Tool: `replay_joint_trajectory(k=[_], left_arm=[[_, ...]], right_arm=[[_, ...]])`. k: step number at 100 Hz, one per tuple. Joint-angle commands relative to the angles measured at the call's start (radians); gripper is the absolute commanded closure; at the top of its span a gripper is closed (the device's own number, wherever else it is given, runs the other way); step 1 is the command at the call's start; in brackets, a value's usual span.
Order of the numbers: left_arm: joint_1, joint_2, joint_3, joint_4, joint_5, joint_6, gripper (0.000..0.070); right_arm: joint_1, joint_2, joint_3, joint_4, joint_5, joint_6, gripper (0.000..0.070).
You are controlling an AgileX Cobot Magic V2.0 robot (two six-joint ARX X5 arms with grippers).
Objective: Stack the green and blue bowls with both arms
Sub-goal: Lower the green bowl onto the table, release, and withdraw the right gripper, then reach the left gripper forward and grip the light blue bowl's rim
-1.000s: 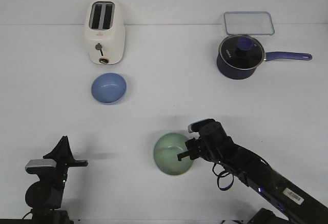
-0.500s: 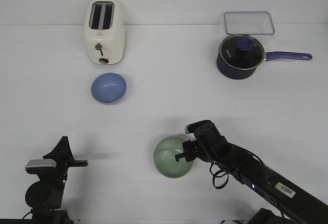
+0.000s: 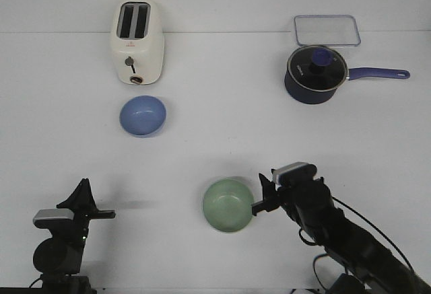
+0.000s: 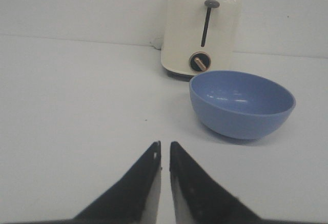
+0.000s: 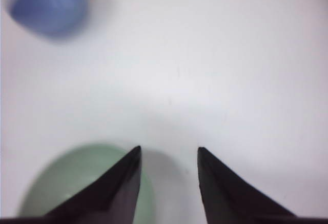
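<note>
Green bowl (image 3: 228, 205): upright on the white table (image 3: 222, 105), near the front edge, a little right of centre; the tips of the right gripper are by its right rim
Blue bowl (image 3: 143, 116): upright on the table, well apart from the green bowl, farther back and to the left, just in front of the toaster
Right gripper (image 3: 259, 198): raised above the table by the green bowl's right rim, fingers spread apart; in the right wrist view one finger (image 5: 110, 185) lies over the bowl's rim (image 5: 77, 178), the other over bare table; whether it touches the bowl I cannot tell
Left gripper (image 3: 84, 198): at the front left corner, well apart from both bowls, fingers (image 4: 138, 183) nearly together with only a thin slit between them, holding nothing
Toaster (image 3: 137, 40): cream, standing close behind the blue bowl
Saucepan (image 3: 315, 73): dark blue with a glass lid, back right, handle pointing right
Clear container (image 3: 326, 29): rectangular, just behind the saucepan
Between the bowls: bare table
</note>
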State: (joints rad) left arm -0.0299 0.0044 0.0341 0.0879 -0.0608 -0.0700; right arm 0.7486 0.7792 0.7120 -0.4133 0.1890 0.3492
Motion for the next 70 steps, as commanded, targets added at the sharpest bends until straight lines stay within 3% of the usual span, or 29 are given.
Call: replay_joint_trajectory(k=[1, 20, 32, 42, 55, 70], left_arm=[[0.001, -0.001, -0.020, 0.011, 0.001, -0.002, 0.0685], [0.001, -0.001, -0.020, 0.011, 0.002, -0.011, 0.0685], [0.001, -0.001, -0.020, 0.011, 0.006, -0.122, 0.0685], [0.001, -0.001, -0.020, 0.021, 0.006, -0.150, 0.0686], [0.001, -0.001, -0.013, 0.031, 0.009, -0.332, 0.0689], [0.000, 0.059, 0.122, -0.008, 0.021, -0.368, 0.0688]], right_arm=[[0.042, -0.100, -0.053, 0.011, 0.034, -0.026, 0.0475], [0.136, -0.343, -0.184, 0.013, 0.079, -0.024, 0.0475], [0.144, -0.393, -0.191, -0.015, 0.106, -0.027, 0.0475], [0.143, -0.400, -0.191, -0.015, 0.107, -0.042, 0.0475], [0.143, -0.398, -0.191, -0.018, 0.107, -0.042, 0.0475], [0.143, -0.398, -0.191, -0.018, 0.107, -0.042, 0.0475]])
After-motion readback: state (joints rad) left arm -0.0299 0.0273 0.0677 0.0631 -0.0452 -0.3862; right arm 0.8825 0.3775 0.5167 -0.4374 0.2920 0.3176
